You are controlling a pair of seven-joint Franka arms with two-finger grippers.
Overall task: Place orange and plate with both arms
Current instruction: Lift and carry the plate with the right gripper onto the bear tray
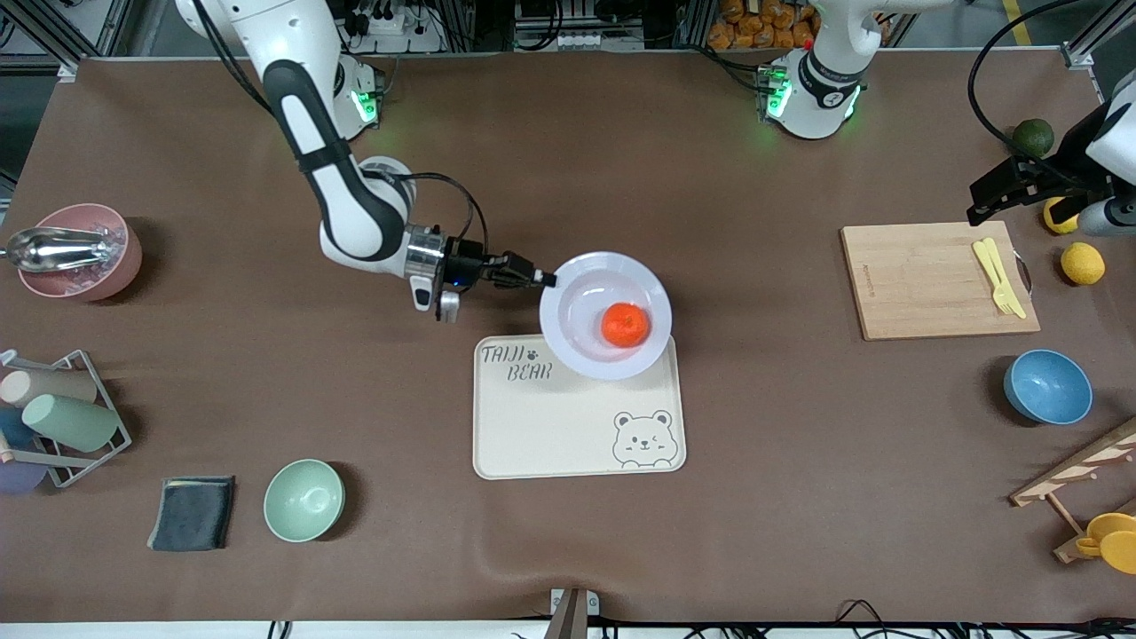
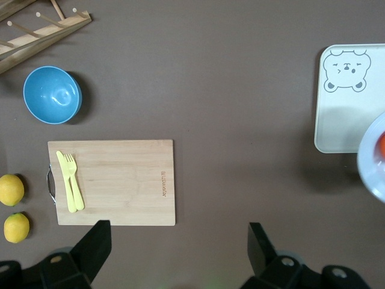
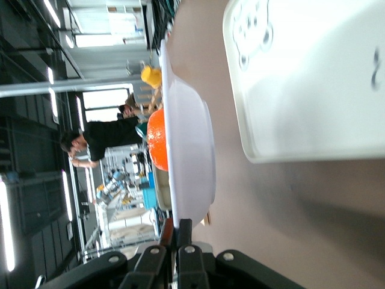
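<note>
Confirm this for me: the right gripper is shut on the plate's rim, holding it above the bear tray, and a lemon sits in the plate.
One thing is wrong: the fruit in the plate is the orange, not a lemon, as the front view shows. The rest stands: the right gripper is shut on the plate's rim, holding it above the bear tray. The lemons lie by the cutting board.
</note>
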